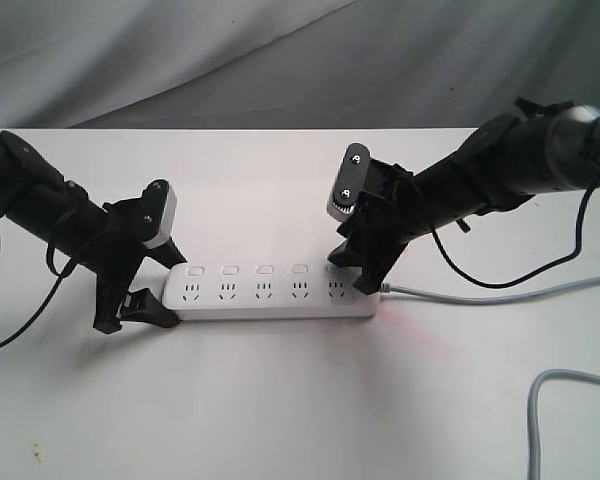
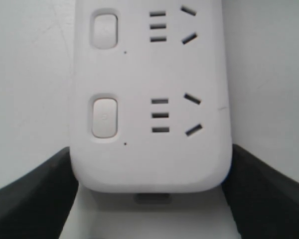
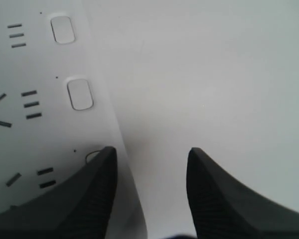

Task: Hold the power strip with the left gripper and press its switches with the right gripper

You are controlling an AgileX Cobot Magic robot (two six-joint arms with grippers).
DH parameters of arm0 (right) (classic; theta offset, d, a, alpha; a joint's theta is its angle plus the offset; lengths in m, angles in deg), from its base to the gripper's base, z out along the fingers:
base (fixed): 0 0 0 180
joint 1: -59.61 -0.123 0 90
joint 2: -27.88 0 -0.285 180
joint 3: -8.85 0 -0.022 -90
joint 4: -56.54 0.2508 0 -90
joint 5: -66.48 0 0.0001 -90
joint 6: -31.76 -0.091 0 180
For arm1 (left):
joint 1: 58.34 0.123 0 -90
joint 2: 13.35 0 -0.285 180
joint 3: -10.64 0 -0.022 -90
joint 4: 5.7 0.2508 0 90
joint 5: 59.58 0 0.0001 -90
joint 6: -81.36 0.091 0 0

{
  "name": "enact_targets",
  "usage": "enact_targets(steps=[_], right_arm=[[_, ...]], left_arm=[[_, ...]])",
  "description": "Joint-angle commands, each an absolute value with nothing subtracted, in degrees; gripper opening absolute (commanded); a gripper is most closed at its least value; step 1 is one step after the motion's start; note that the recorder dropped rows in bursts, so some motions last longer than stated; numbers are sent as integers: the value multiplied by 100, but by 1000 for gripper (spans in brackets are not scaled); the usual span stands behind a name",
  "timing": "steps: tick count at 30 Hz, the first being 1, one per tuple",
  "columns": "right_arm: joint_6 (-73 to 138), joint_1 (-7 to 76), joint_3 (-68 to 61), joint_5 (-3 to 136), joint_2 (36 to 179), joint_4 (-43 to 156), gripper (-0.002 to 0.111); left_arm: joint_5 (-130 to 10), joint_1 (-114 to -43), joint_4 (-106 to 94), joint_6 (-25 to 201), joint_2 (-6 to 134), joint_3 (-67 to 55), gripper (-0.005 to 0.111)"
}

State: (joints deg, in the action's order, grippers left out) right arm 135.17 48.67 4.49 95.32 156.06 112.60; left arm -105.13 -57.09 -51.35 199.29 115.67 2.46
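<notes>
Power strip (image 1: 275,292) is pinched at its L end by the L gripper (image 1: 176,293): one black jaw on the far long edge, the other on the near edge. Both are tight against the white plastic, w/ the rounded end sitting btwn them. A pale grey block (image 1: 160,216) rides on top of that gripper. Strip lies flat on the white table (image 1: 280,410), long way running L to R, about mid-table.

R gripper (image 1: 350,276) is down at the strip's other end w/ jaws spread and nothing held btwn them. One jaw tip sits at the last of the switches (image 1: 265,269), hiding part of it. Can't tell if it's actually pushing down or just touching. Other jaw tip is over bare table, just beside the switch-side edge of the strip. Its grey dotted plate (image 1: 352,182) tilts up above the jaws.

Further out, the other 4 switches show clear in a row along the far edge, one per socket. The sockets (image 1: 263,293) line up below them toward the near edge. Grey cable (image 1: 480,295) leaves the R end and runs off to the R side. A second grey stretch curves in at the near R corner. Faint reddish glow (image 1: 412,326) on the table near the R end. Grey cloth (image 1: 280,50) sits behind the table.
</notes>
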Motion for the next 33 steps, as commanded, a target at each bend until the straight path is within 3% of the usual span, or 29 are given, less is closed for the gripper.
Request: enact_targets(steps=[1,25,33], right_arm=[[13542,4803,409,9662,15776,11234,43],[13515,4815,409,9813,16092,11027,43],[13515,4815,444,9773,15545,11239,43]], left_arm=[[-10301,-5700,-4894,20016,11584,238,46],[-10301,-5700,-4894,20028,11584,238,46],[-10301,-5700,-4894,20028,11584,238,46]])
